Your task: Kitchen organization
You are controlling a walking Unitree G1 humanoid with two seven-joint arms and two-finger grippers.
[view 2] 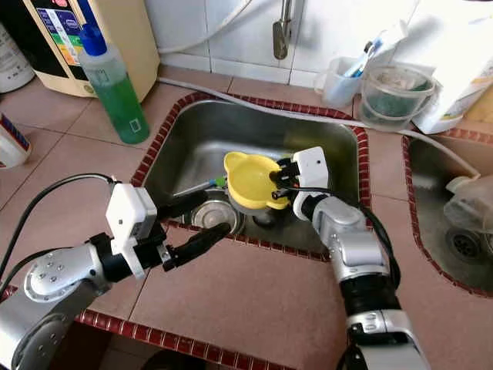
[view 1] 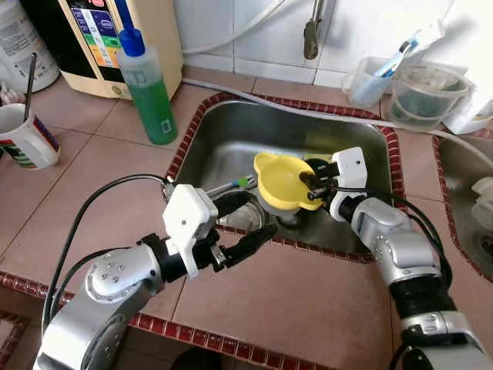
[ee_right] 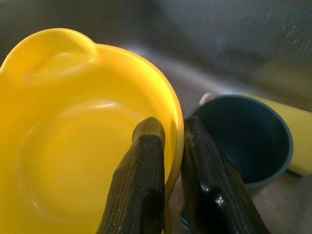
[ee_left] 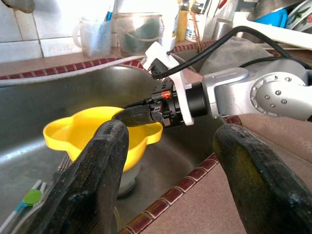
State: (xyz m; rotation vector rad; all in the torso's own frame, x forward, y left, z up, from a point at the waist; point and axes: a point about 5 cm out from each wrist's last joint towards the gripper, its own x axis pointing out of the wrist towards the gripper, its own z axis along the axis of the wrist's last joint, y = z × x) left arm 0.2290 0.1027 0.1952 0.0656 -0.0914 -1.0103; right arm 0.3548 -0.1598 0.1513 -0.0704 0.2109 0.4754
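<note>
The yellow bowl point(view 1: 283, 181) sits in the steel sink point(view 1: 231, 131), held up off the bottom by the right pincer point(view 1: 311, 185), which is clenched on its rim: in the right wrist view one finger point(ee_right: 141, 180) lies inside the bowl and the other outside, the thin wall nipped between them. It looks like light, stiff plastic with a smooth, glossy skin, so I judge it will lift with little effort but could slip or swing round a grip that bites at one edge only. The rim is the natural place to hold it; the small ear point(ee_right: 61, 41) on the far side would offer a second hold.

Just beside the pinch stands a dark blue cup point(ee_right: 246, 141), near the bowl's wall, with something yellow lying behind it. Below the bowl a pale round thing rests on the sink floor, and a green-tipped stick point(view 1: 235, 183) lies near the drain.

The left pincer point(view 1: 239, 223) hovers over the near edge of the sink, fingers spread apart and holding nothing.

On the tiled bench point(view 1: 293, 301) stand a green soap bottle point(view 1: 150, 96), a striped mug point(view 1: 29, 140) and clear tubs point(view 1: 427, 94).
</note>
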